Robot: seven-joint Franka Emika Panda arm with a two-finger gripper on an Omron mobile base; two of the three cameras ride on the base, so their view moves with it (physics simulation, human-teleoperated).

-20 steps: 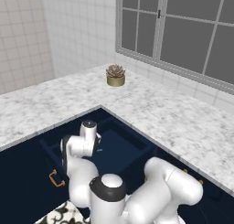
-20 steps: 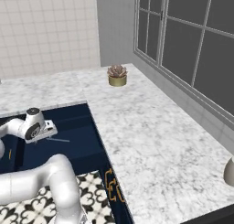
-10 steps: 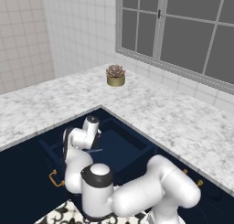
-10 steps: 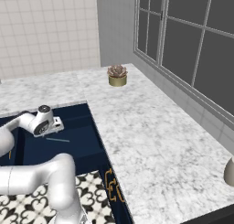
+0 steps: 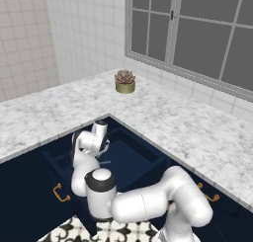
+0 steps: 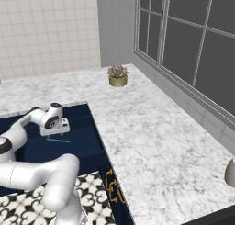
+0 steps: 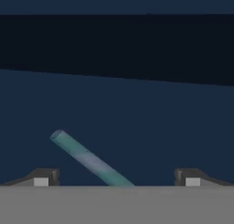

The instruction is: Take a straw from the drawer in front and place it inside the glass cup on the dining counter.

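The hand view looks close along the fingers (image 7: 116, 178), which stand wide apart with nothing clamped; the straw (image 7: 89, 160), a thin pale teal-grey tube, lies slantwise on the flat navy floor of the drawer (image 7: 137, 122) between the two tips, its open round end toward the left one, touching neither. The right base view shows the same straw (image 6: 58, 140) as a faint pale line on the drawer (image 6: 82, 143) floor just below the white hand, near the drawer's middle. The left base view instead gives the drawer (image 5: 133, 157) as a shallow dark box pulled out beneath the inner corner of the tabletop (image 5: 197, 132), with the wrist bent down into it and a brass handle (image 5: 60, 192) on the navy front to the left. The tabletop is white-grey speckled marble running in an L under a tiled wall and a grey-framed window. A succulent in a tan pot (image 6: 118, 76) stands toward its far edge by the window sill.
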